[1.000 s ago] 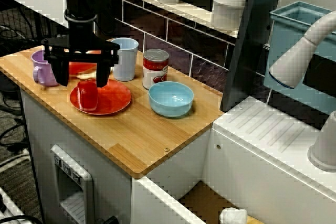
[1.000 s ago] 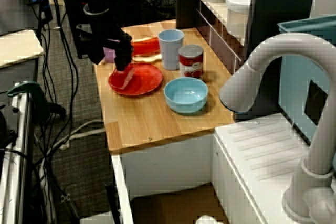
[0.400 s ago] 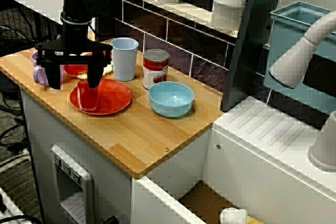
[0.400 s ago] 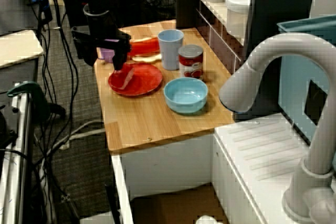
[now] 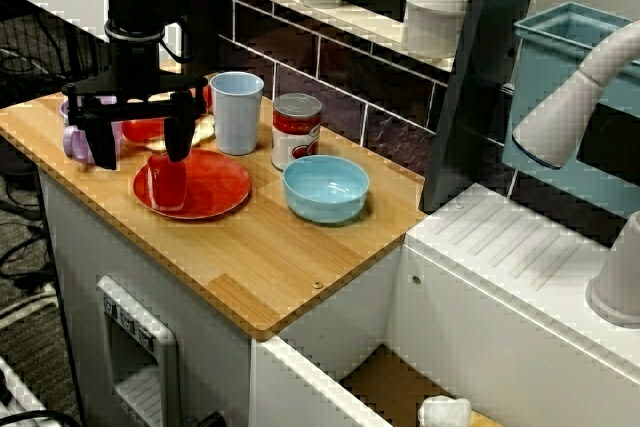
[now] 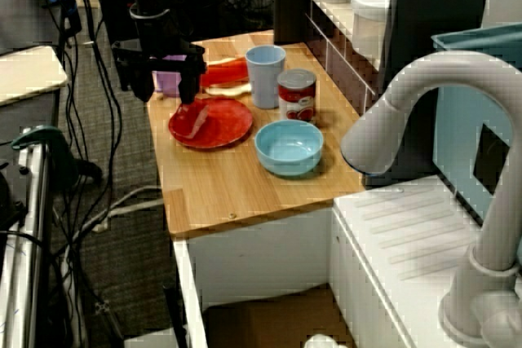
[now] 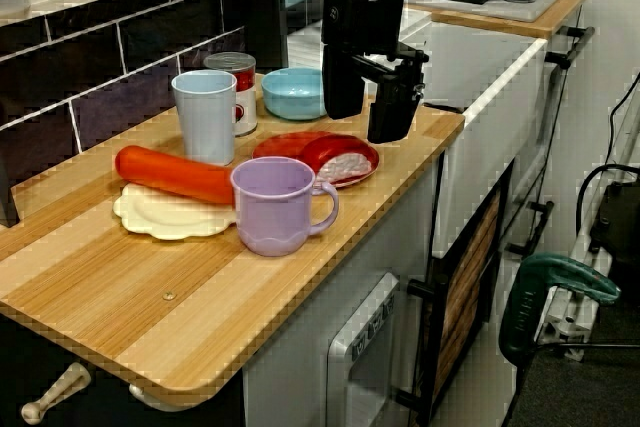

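My hand (image 5: 138,137) hangs spread wide and empty, fingers pointing down at the surface (image 5: 270,267). Just under it the red cup (image 5: 167,183) lies tipped over on the red plate (image 5: 218,185). Its long axis lies flat, and in the view from the surface's end its pale mouth (image 7: 348,165) is turned toward the front edge, as far as I can tell. The plate's rim sits close to that edge, with open floor beyond.

Off one finger, near but apart, the purple mug (image 5: 78,132) stands upright. Next to it a long orange-red roll (image 7: 175,175) lies across a cream plate (image 7: 160,217). These crowd that side of my hand.

Behind my hand, toward the tiled wall, stands the pale blue cup (image 5: 237,112), and just past it the tin can (image 5: 296,130). Further along sits the blue bowl (image 5: 325,188).

Past the bowl and plate, bare wood runs to the corner and the white sink unit (image 5: 520,277).
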`<state>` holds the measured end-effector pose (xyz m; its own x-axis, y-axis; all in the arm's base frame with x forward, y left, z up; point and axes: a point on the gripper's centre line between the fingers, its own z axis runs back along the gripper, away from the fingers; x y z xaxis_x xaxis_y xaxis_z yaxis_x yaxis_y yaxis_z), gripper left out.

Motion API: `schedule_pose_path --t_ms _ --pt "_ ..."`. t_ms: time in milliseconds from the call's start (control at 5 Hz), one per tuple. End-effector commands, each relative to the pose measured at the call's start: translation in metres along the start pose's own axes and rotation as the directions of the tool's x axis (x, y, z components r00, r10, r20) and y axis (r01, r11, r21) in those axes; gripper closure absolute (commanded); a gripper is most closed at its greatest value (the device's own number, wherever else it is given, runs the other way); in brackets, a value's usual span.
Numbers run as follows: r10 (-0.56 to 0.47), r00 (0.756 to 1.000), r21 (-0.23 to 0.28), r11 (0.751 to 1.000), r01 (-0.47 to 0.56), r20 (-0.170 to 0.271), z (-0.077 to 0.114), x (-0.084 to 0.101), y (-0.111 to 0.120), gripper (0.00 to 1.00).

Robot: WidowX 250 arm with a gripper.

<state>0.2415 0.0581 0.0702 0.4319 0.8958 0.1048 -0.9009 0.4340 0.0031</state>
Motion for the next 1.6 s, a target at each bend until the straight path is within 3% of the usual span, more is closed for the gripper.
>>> schedule_pose_path --t_ms 0,600,1200,1400 --pt "0.042 0.999 -0.025 0.999 -0.042 0.010 0.000 0.002 -0.013 0.00" --pt "0.108 0.994 -0.017 0.994 -0.108 0.003 -0.011 0.005 -0.022 0.00" --pt "0.095 0.995 -0.020 0.995 -0.094 0.035 -0.023 0.005 -0.023 0.00" --pt "0.085 0.996 -0.022 0.996 -0.084 0.031 -0.024 0.005 -0.024 1.00"
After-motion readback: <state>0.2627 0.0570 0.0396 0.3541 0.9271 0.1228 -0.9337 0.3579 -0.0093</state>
